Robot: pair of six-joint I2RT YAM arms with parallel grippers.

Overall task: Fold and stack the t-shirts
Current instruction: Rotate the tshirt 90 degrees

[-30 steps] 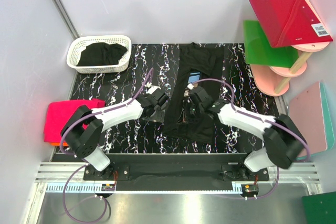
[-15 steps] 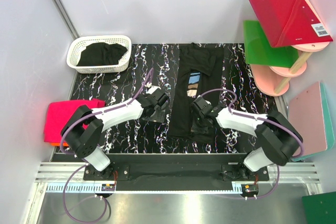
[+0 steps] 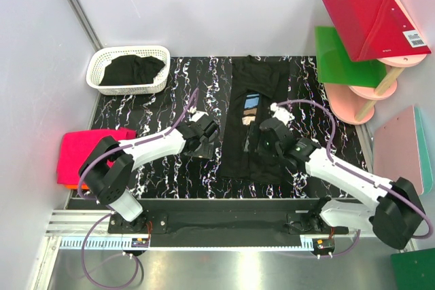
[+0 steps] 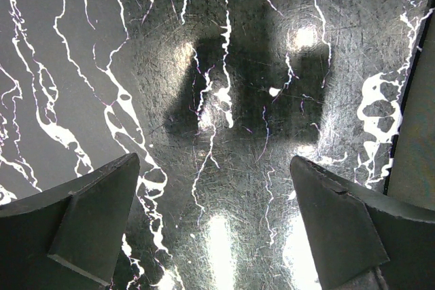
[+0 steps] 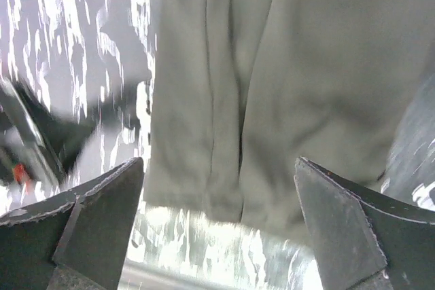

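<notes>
A black t-shirt (image 3: pixel 246 140) lies down the middle of the table as a long narrow strip, both sides folded inward, with a blue and tan print (image 3: pixel 251 105) showing in the gap. My right gripper (image 3: pixel 266 139) hovers open over the strip's lower right part. In the right wrist view the t-shirt (image 5: pixel 285 86) and its hem lie under the right gripper (image 5: pixel 221 225), which holds nothing. My left gripper (image 3: pixel 209 132) stands open over bare table just left of the shirt. In its wrist view the left gripper (image 4: pixel 214 229) is empty, with the shirt's edge (image 4: pixel 420 154) at far right.
A white basket (image 3: pixel 102 61) holding black cloth (image 3: pixel 132 69) stands at the back left. A folded hot-pink shirt (image 3: pixel 92 154) lies on an orange one (image 3: pixel 66 183) at the table's left edge. Red (image 3: pixel 370 22), green (image 3: pixel 343 56) and pink (image 3: pixel 401 147) boards stand at the right.
My right gripper has opened and let go of the shirt's right side, then drawn back to the right and up. The strip lies narrower. The left arm has not moved.
</notes>
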